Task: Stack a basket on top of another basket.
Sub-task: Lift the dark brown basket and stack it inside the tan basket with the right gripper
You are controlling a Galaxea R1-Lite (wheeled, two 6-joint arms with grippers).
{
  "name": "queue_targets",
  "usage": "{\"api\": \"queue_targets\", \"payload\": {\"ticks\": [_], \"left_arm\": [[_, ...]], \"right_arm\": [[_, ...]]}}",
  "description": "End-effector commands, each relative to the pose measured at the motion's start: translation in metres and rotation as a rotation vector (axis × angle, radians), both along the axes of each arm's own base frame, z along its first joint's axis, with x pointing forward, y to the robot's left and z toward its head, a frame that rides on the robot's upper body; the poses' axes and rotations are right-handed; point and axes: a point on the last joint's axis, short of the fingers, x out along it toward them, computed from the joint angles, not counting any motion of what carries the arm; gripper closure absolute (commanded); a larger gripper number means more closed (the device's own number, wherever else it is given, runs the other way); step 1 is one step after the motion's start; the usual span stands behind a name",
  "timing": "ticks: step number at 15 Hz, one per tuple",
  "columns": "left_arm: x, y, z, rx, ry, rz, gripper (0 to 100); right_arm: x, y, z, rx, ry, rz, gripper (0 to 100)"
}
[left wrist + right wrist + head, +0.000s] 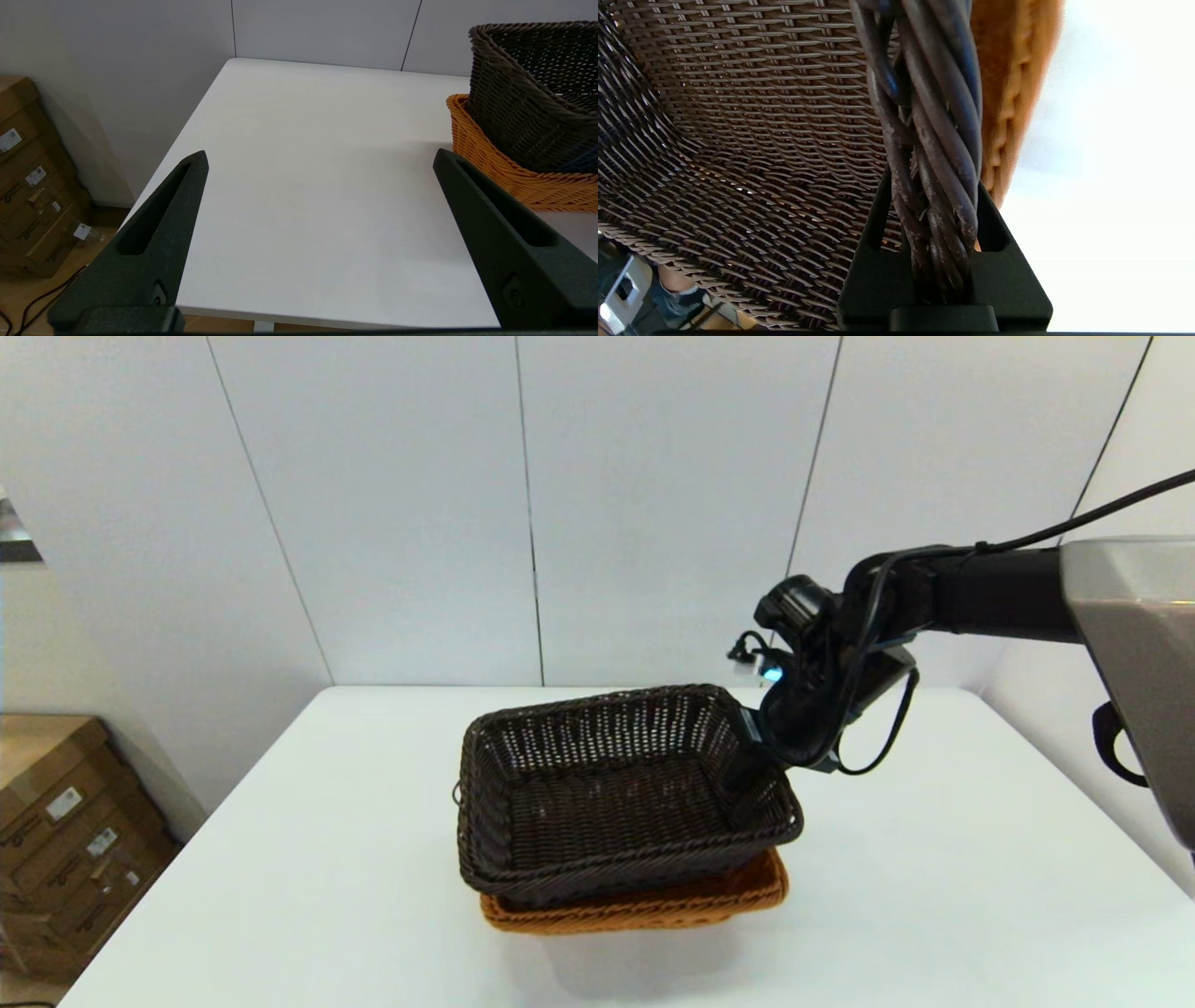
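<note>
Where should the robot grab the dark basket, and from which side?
Best on its braided rim. The dark brown woven wicker basket has thin, upright walls, so fingers fit over the edge from above. The right gripper pinches the rim on the robot's right side, while the basket sits tilted in the orange-tan woven wicker basket.

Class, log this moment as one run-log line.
right pincer: shut on dark basket rim | dark basket: tilted over orange basket | left pincer: open, parked
</note>
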Motion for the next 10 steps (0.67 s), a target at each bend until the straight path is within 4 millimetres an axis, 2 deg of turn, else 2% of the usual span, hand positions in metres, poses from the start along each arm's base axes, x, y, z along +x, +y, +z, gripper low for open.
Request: {"api": "queue_targets", "payload": {"ticks": [1, 10], "left_arm": [[-0.0001, 0.0000, 0.0001, -0.001, 0.000, 0.001, 0], [0.0000, 0.0000, -0.0001, -0.001, 0.000, 0.001, 0]], "right_arm": [[-0.0028, -0.0001, -0.0032, -0.011, 0.037, 0.004, 100], [0.0000, 0.0026, -0.0123, -0.002, 0.064, 0.004, 100]]}}
